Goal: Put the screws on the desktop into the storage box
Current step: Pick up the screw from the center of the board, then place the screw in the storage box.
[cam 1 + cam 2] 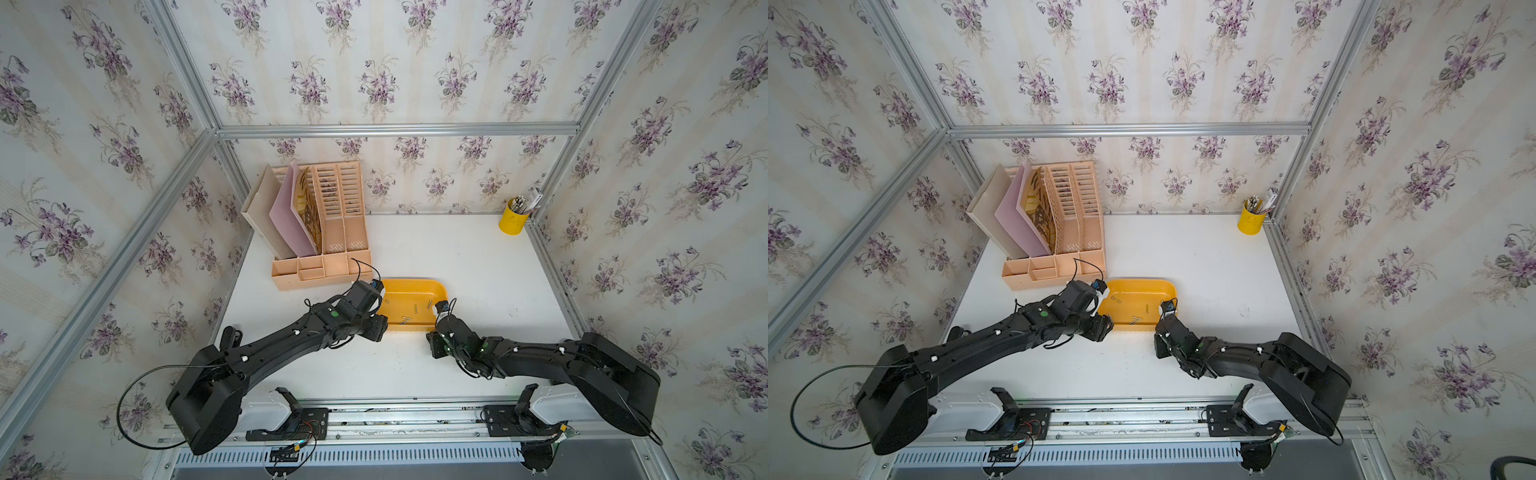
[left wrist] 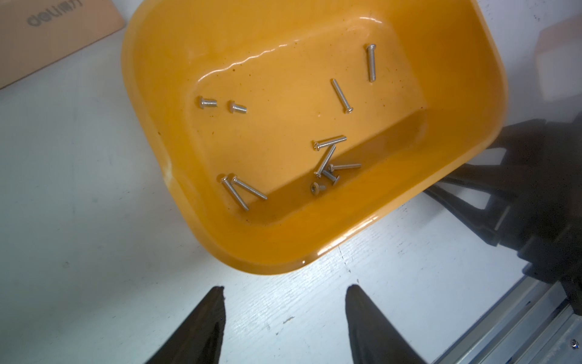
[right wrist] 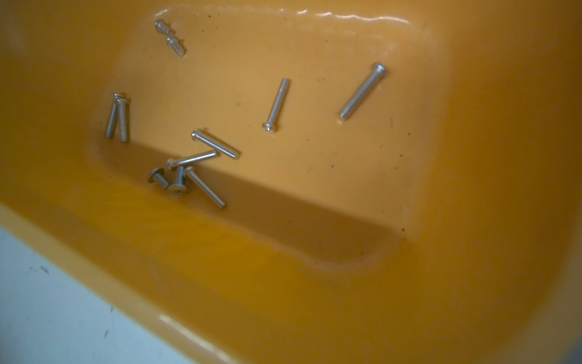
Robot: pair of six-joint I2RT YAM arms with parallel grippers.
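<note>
only wrist views resolve all screws inside storage box.

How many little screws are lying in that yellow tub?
11 screws, all on the storage box floor: two stubby ones together, two long ones apart, a V-shaped pair by one wall, five clustered at the shadowed wall. Any beneath that cluster would be hidden.

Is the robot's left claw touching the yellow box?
Apart. In the left wrist view, bare white desktop shows between the rim of the storage box and the fingertips of the open left gripper.
</note>
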